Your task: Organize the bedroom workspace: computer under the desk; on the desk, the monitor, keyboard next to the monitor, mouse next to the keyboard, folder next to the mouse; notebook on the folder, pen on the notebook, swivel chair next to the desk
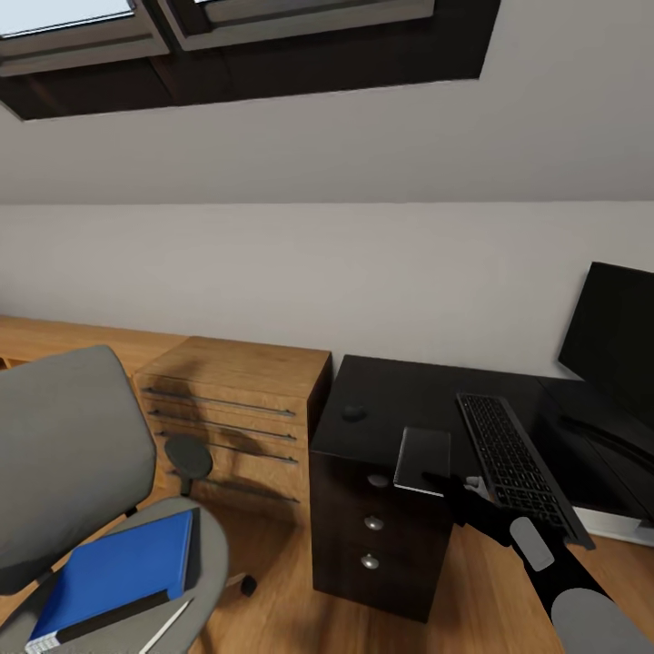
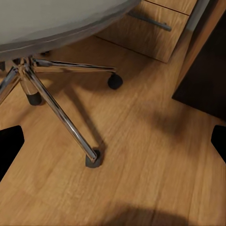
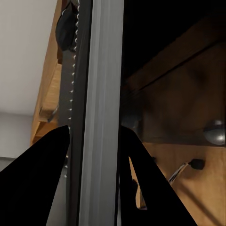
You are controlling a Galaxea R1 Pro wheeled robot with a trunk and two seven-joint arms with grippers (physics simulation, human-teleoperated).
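Notebook clamped in right hand above desk edge

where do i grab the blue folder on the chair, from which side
Likely the short folder edge facing the desk, coming low from that side: it lies flat on the swivel chair, whose backrest blocks the other side, and the pen lies at its near end. The right end effector holds the notebook.
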